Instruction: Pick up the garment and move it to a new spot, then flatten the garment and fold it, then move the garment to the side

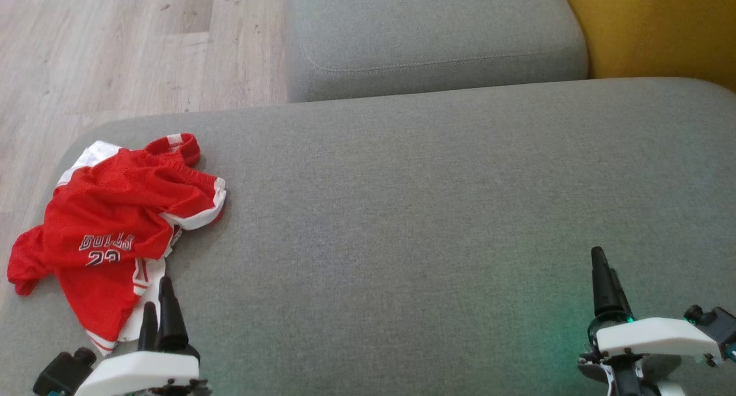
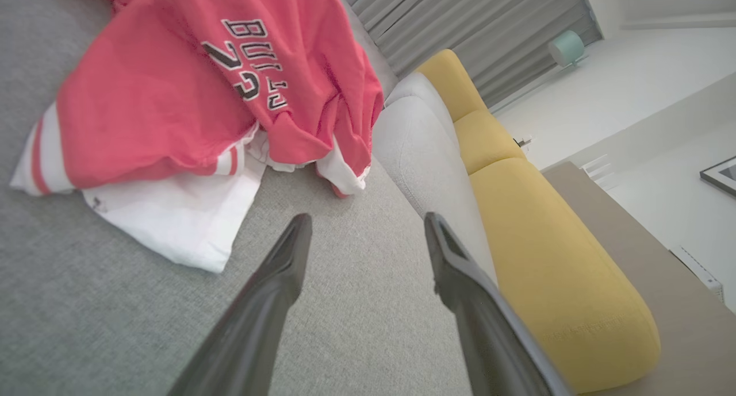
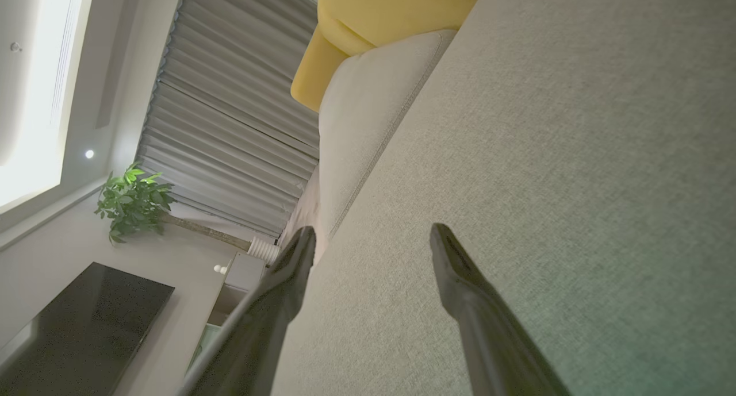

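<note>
To start the pickup well, I'd judge the left pincer (image 1: 157, 294), fingers spread wide and empty, should ease forward and slightly to its left. It should then close on a thick bunched ridge of the red garment (image 1: 115, 223) rather than the thin white hem, and lift high enough that no trailing cloth drags. The garment lies crumpled on the grey sofa seat (image 1: 402, 212), just ahead and left of that pincer's tips, near but not touching; the right pincer (image 3: 374, 229), likewise spread and empty, hovers over bare seat with the garment well off to its left.
</note>
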Tool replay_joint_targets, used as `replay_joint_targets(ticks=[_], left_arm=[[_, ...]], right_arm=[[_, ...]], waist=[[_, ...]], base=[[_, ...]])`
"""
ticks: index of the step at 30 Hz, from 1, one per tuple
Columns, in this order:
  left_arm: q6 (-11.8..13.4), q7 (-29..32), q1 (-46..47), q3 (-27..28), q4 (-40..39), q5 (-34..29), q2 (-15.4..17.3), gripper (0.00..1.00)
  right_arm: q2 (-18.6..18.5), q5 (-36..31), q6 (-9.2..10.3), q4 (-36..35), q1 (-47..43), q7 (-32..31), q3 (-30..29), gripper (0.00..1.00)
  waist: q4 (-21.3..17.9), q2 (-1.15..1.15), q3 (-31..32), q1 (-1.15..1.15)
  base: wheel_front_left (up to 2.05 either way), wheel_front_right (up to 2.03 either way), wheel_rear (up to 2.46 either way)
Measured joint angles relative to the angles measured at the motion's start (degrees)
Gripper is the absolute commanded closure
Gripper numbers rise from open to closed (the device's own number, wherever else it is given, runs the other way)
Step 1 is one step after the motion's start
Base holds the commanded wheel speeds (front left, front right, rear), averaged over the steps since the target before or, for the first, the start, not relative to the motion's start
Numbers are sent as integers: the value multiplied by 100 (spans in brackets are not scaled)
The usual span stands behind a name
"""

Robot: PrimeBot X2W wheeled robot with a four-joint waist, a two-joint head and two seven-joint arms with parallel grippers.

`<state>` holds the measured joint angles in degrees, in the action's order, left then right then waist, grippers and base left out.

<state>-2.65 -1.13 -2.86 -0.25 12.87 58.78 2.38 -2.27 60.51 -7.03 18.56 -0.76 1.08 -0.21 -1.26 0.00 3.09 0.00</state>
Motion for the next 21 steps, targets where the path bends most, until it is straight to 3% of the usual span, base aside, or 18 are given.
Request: replay_joint_targets(ticks=[21], left_arm=[[392,-341,-241,-494,-275,-1555,172,0]], right_arm=[[-4,-1571,-1,56,-119,349,592,0]], waist=[[-74,0,170,0]], base=[[0,0,0]])
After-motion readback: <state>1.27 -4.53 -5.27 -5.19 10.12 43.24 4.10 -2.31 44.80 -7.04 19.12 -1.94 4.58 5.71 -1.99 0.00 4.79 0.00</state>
